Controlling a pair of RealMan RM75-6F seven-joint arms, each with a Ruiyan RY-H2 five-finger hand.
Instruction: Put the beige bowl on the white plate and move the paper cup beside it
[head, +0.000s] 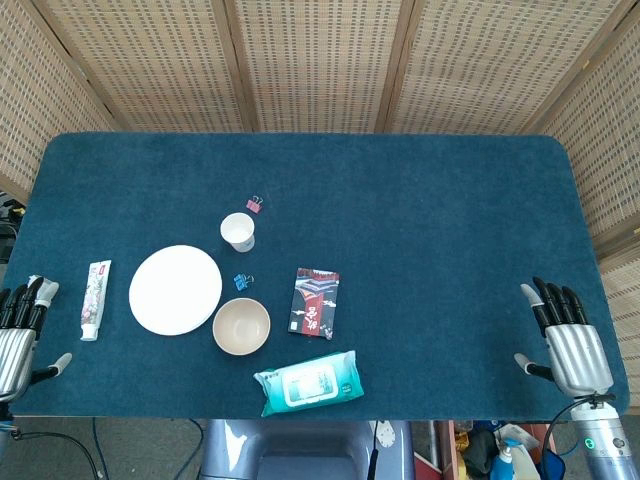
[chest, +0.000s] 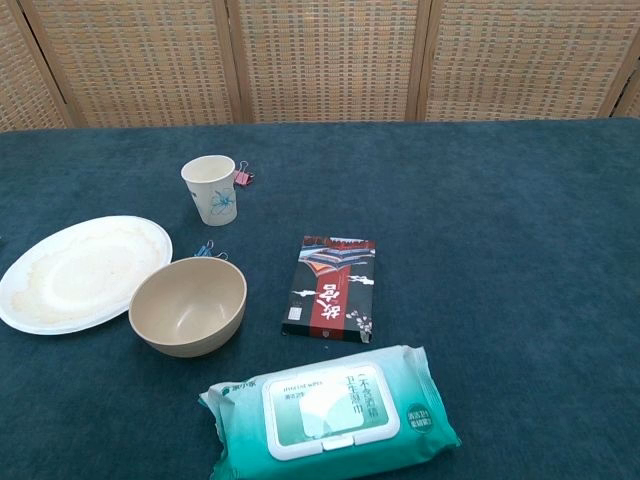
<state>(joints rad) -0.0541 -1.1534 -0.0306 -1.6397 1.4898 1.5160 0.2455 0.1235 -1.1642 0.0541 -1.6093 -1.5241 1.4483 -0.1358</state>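
Observation:
The beige bowl (head: 241, 326) (chest: 187, 305) stands upright and empty on the blue table, just right of the white plate (head: 175, 289) (chest: 80, 270). Behind them the paper cup (head: 238, 231) (chest: 210, 188) stands upright, with a blue flower print. My left hand (head: 22, 330) hovers above the table's left edge, fingers spread, holding nothing. My right hand (head: 565, 335) hovers above the right edge, fingers apart and empty. Both hands are far from the bowl and cup. The chest view shows neither hand.
A toothpaste tube (head: 95, 298) lies left of the plate. A dark packet (head: 315, 301) (chest: 333, 288) sits right of the bowl, and a wet-wipes pack (head: 310, 382) (chest: 330, 412) lies in front. A pink clip (head: 254, 204) and a blue clip (head: 243, 281) flank the cup.

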